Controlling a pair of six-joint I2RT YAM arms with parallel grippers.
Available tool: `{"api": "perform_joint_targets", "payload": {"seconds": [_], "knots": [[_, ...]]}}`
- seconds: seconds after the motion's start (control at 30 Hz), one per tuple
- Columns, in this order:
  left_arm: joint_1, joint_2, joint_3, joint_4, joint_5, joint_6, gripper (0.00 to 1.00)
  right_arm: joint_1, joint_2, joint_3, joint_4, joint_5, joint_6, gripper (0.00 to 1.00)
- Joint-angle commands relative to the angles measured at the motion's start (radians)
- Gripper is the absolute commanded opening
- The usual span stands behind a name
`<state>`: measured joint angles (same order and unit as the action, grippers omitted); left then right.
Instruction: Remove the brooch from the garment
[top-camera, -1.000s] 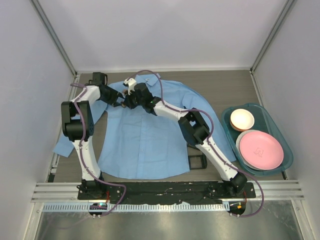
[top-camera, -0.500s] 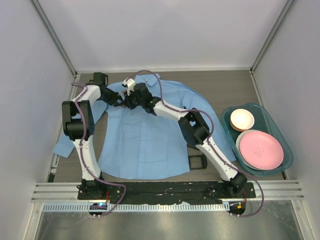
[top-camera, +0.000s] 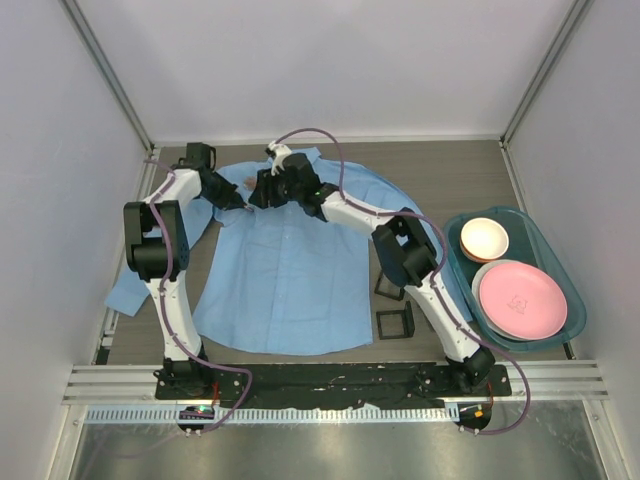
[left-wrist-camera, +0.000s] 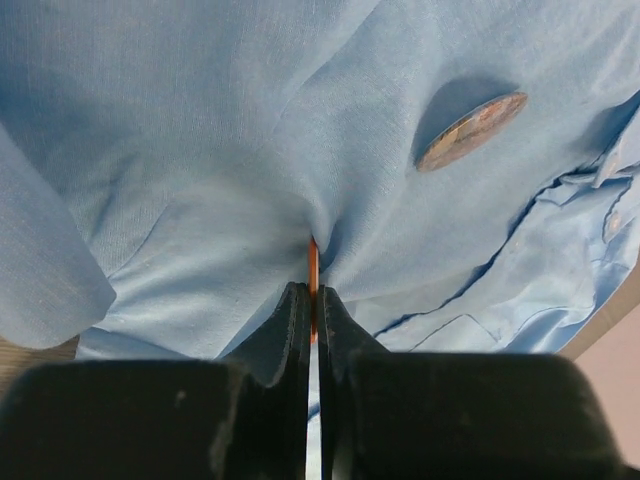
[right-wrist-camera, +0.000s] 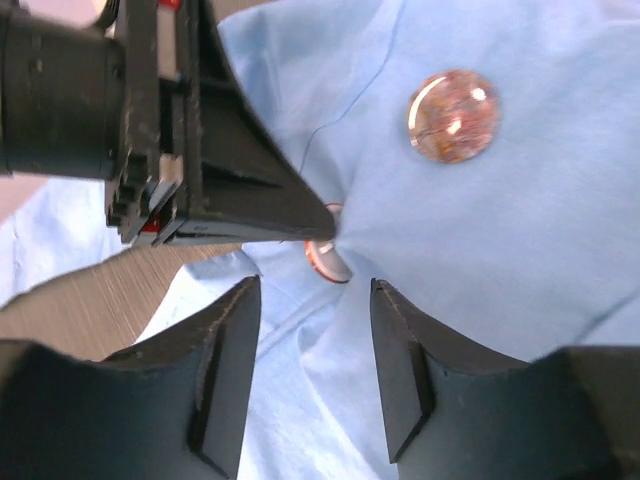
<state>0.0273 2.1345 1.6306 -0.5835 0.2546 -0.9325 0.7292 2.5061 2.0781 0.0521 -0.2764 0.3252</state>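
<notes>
Left pincer (left-wrist-camera: 312, 292) clamps edge-on copper brooch (right-wrist-camera: 325, 258) puckering shirt (top-camera: 290, 280); right pincer (right-wrist-camera: 315, 300), wide, should pin cloth just beside it before pulling.

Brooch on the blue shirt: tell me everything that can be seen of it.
The brooch is a round, glossy disc, pinkish copper with a marbled sheen, thin in the side-on left wrist view. It sits on the light blue shirt. Neither pincer touches it: the left pincer is shut on a second disc beside it, seen edge-on as an orange sliver in its grip; the right pincer is open nearby.
</notes>
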Motion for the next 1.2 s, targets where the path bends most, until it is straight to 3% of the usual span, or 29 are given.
{"api": "perform_joint_targets", "payload": {"seconds": [0.0, 0.1, 0.27, 0.83, 1.17], "knots": [[0.002, -0.03, -0.026, 0.057, 0.006, 0.08, 0.03, -0.04, -0.07, 0.003, 0.055, -0.049, 0.184, 0.53], [-0.001, -0.056, -0.063, 0.088, 0.0, 0.103, 0.03, -0.04, -0.029, 0.039, 0.043, -0.063, 0.218, 0.5], [-0.001, -0.097, -0.146, 0.151, -0.021, 0.133, 0.03, -0.037, 0.034, 0.083, 0.063, -0.092, 0.268, 0.35], [-0.001, -0.179, -0.351, 0.422, -0.054, 0.107, 0.07, -0.007, 0.146, 0.117, 0.109, -0.083, 0.327, 0.22], [0.006, -0.182, -0.373, 0.494, -0.011, 0.04, 0.36, -0.008, 0.14, 0.048, 0.121, -0.076, 0.336, 0.09]]}}
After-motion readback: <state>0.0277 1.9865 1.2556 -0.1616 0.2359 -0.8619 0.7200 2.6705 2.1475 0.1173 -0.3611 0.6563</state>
